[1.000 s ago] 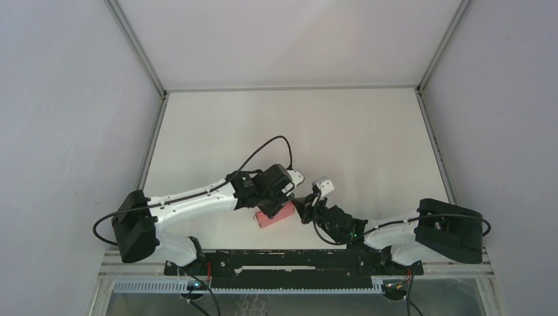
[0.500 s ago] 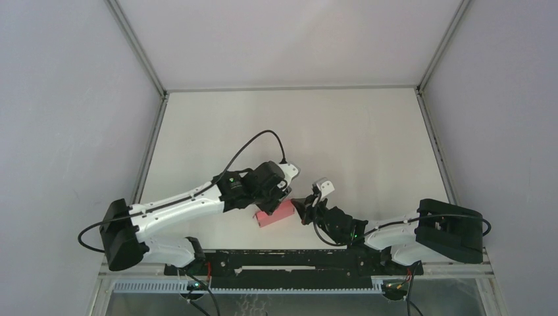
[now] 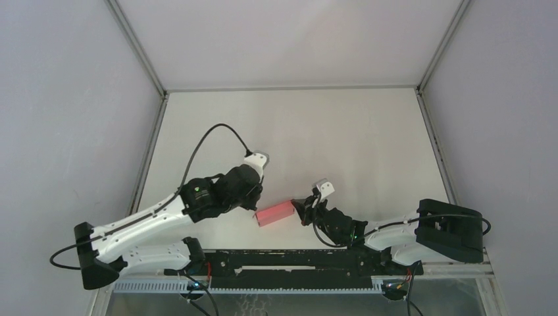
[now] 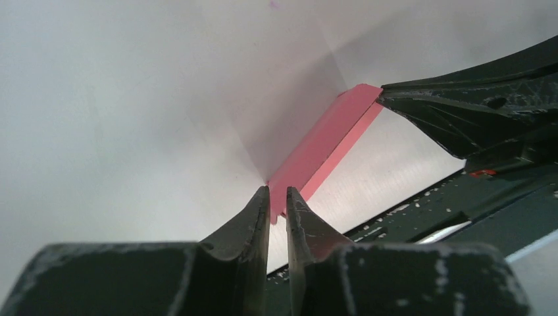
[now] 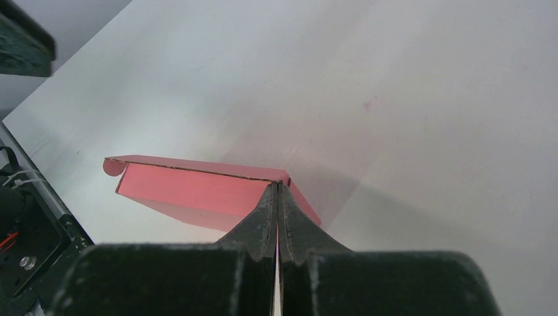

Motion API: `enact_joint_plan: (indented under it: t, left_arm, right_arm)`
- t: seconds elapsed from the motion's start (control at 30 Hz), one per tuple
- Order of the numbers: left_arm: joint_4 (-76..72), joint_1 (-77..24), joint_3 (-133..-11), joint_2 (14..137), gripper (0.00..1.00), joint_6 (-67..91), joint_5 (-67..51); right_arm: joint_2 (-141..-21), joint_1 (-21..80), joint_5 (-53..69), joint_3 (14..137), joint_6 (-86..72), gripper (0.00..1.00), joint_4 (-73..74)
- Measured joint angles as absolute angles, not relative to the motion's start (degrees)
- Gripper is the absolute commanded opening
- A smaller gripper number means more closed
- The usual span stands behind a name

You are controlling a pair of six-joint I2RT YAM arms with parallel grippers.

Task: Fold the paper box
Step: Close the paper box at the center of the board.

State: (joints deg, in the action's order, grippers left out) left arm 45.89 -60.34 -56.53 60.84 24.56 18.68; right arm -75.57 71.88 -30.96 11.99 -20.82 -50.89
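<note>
The paper box point(image 3: 275, 212) is a pink, raised card box with side walls lying near the table's front edge between my two arms. My left gripper point(image 3: 255, 209) sits at its left end. In the left wrist view the narrow jaws point(image 4: 278, 192) hold nothing, and the pink box lies beyond their tips. My right gripper point(image 3: 297, 205) holds the opposite end. Its fingers point(image 4: 460, 112) show dark at the far corner. In the right wrist view the tips point(image 5: 278, 186) are pressed together on a thin edge of the box point(image 5: 191, 187), whose top panel lies over a side wall.
A black rail point(image 3: 289, 258) with both arm bases runs along the near edge, just in front of the box. Grey walls with metal frame posts point(image 3: 150, 131) enclose the white table point(image 3: 329, 131) on three sides. A cable point(image 3: 217, 131) loops above the left arm.
My left arm has drawn back to the left, from over the box to its left end, and its jaws have narrowed. The box's top now shows uncovered. The right gripper has not moved.
</note>
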Motion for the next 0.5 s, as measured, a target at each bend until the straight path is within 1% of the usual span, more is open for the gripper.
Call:
enact_joint_plan:
  t: [0.17,0.23,0.37,0.5]
  left_arm:
    - [47.97,-62.35,-53.1,53.36,0.17,33.45,21.08]
    - [48.73,-63.2,-51.75,51.75,0.19,36.49,21.76]
    - [50.04,-65.6,-49.25,50.3,0.3,42.65,24.05]
    - [49.39,-70.57,-46.74,49.3,0.31,47.22,27.62]
  right_arm:
    - [-75.57,72.49,-31.86,12.05,-20.86,0.0,-50.46]
    - [-75.57,72.73,-32.32,12.12,-20.88,0.0,-50.19]
    - [-75.57,73.25,-33.19,12.43,-20.91,0.0,-49.47]
    - [-75.57,73.45,-33.8,12.49,-20.95,0.0,-49.17]
